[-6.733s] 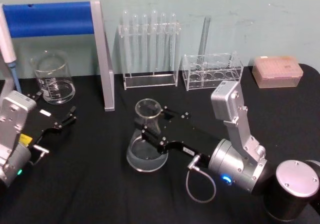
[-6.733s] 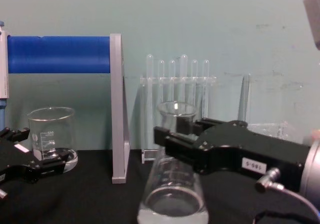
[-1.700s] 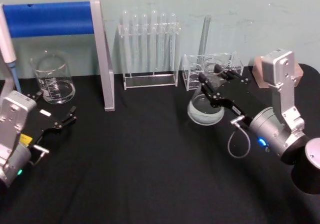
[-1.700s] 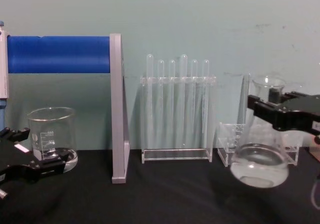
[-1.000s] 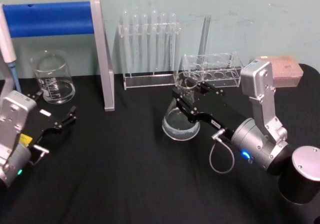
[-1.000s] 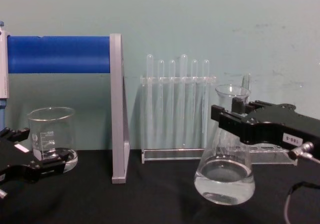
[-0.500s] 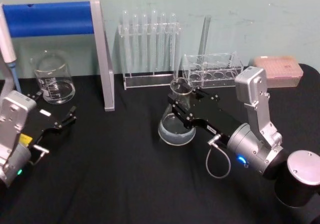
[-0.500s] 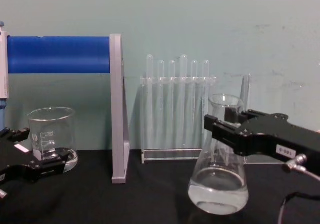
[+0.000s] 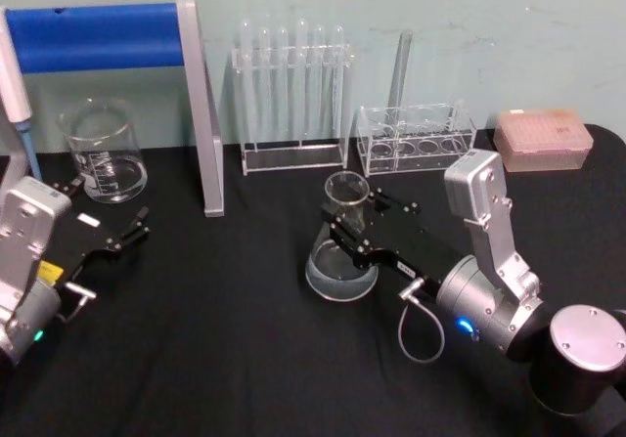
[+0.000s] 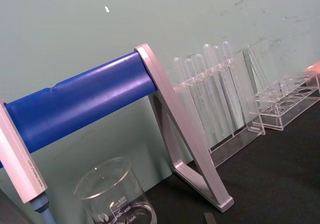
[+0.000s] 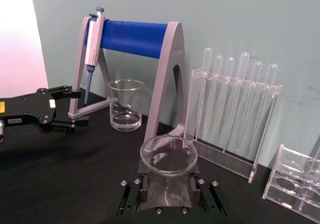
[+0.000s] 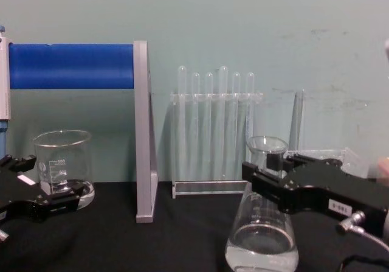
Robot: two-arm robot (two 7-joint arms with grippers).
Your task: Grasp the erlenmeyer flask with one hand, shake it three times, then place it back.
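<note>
In the head view, you see the right gripper (image 9: 342,225) reaching in from 4 o'clock. Its two black jaws are pressed narrow on the neck of the erlenmeyer flask (image 9: 339,271). The flask is near the middle of the black table (image 9: 245,359). Its open mouth is just above the jaws and its wide base, with a little clear liquid, is just below them. You cannot tell here if the base touches the table. The test tube rack (image 9: 293,105) is at 12 o'clock from the flask and the beaker (image 9: 103,153) at 10 o'clock, both well apart from it. The left gripper (image 9: 127,234) rests at the 9 o'clock side of the table, near the beaker. Its jaws are spread and hold nothing.

In the left wrist view, you see the beaker (image 10: 112,194), the blue stand (image 10: 85,98) and the test tube rack (image 10: 215,93) before the wall.

In the right wrist view, the round rim of the flask (image 11: 168,155) sits right between the jaws, and each jaw touches the neck on its side. Farther off stand the beaker and the blue stand with a pipette (image 11: 92,38).

In the chest view, the flask (image 12: 261,247) is at 5 o'clock in the picture and stands about upright. The jaws cross its neck just under the flared rim, and the base hangs below them.
</note>
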